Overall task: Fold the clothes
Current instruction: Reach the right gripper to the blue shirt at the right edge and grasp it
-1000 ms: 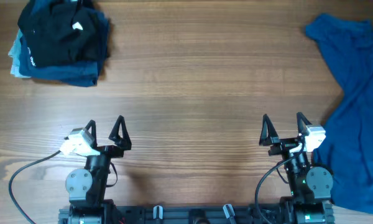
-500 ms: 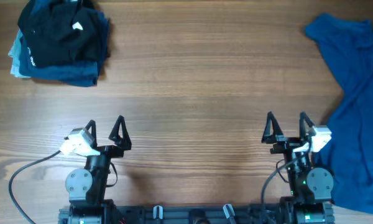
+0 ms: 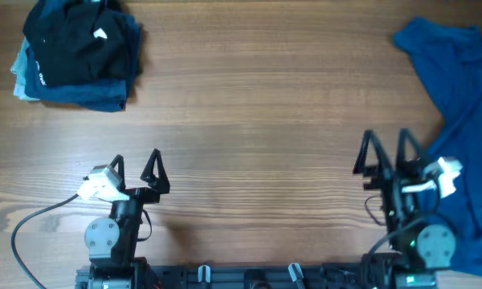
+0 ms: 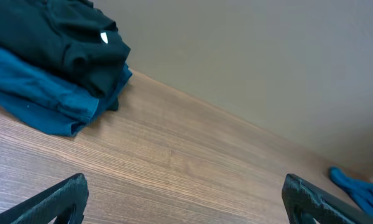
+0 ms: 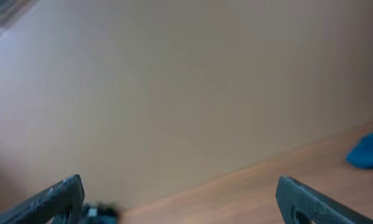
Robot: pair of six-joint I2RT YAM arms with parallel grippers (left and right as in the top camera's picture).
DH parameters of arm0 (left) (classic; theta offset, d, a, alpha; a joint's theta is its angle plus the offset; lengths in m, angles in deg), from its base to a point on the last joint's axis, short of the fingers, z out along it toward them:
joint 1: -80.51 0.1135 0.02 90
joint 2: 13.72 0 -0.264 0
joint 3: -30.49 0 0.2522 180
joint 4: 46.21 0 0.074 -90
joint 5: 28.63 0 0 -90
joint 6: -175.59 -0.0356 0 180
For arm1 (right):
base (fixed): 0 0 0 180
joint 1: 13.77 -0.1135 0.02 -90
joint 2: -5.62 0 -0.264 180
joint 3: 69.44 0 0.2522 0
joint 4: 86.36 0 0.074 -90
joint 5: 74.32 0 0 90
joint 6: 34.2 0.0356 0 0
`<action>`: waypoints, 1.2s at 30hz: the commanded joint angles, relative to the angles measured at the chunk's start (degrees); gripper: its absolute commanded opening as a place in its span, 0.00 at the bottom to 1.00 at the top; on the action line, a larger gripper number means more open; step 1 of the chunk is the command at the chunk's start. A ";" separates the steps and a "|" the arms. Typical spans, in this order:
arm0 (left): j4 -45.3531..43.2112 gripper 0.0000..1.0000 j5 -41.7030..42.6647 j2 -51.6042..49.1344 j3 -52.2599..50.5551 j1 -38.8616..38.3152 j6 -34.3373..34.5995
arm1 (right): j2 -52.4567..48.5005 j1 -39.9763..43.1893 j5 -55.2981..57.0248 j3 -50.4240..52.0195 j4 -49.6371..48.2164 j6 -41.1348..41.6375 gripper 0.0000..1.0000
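The clothes, a plain mid-blue garment [image 3: 464, 136], lie crumpled along the right edge of the table, from the far right corner to the near right. A corner of the garment shows in the left wrist view [image 4: 359, 186] and in the right wrist view [image 5: 368, 150]. My right gripper [image 3: 387, 152] is open and empty, raised just left of the garment. My left gripper [image 3: 136, 168] is open and empty at the near left, far from the garment. Both grippers' fingertips show spread wide in the wrist views [image 4: 186, 196] [image 5: 177, 196].
A stack of folded dark garments [image 3: 79, 50], black on top of navy and light blue, sits at the far left corner; it shows in the left wrist view [image 4: 50, 59]. A black cable [image 3: 32, 221] loops by the left arm's base. A plain wall stands behind the table.
My right gripper has risen and moved to the right, toward the blue garment. The left arm and the clothes have not moved.
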 commanded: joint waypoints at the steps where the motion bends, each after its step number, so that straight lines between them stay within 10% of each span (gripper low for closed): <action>1: 0.04 1.00 -0.96 0.31 -0.52 0.37 -1.31 | -18.29 0.52 7.32 -12.48 2.32 -7.78 1.00; 13: 0.04 1.00 -0.96 0.31 -0.52 0.37 -1.31 | -80.43 21.00 0.74 -78.14 40.85 -18.16 1.00; 36: 0.04 1.00 -0.96 0.31 -0.52 0.37 -1.31 | -109.83 37.35 7.13 -80.59 28.37 -39.30 0.99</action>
